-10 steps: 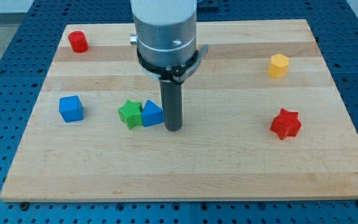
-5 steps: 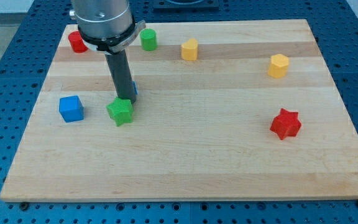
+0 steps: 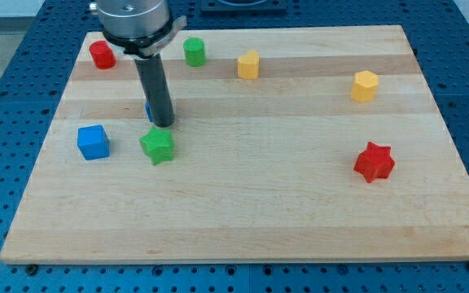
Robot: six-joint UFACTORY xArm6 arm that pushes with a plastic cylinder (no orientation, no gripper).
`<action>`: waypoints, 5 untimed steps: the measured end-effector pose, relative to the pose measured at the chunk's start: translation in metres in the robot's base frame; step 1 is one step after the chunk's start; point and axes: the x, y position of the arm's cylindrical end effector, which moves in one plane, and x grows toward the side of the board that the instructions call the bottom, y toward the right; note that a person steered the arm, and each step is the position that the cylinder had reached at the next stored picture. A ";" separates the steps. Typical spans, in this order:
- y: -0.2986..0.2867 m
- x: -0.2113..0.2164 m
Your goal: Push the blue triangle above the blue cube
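Camera view: my tip (image 3: 163, 124) hides most of the blue triangle (image 3: 147, 111); no fingers, nothing held. Risk: triangle slips off-line, missing above the blue cube (image 3: 93, 142), or tip clips the green star (image 3: 157, 146).

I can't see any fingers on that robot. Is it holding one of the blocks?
No, nothing is held. My tip only pushes; it sits against the mostly hidden blue triangle, above the green star.

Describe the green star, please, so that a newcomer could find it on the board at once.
Start at the wooden board's left half, where the dark rod ends at my tip. The green star lies just below it, right of the blue cube. It alone is green and star-shaped; the green cylinder is round.
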 end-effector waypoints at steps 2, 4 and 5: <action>-0.004 0.000; 0.050 -0.015; 0.004 -0.054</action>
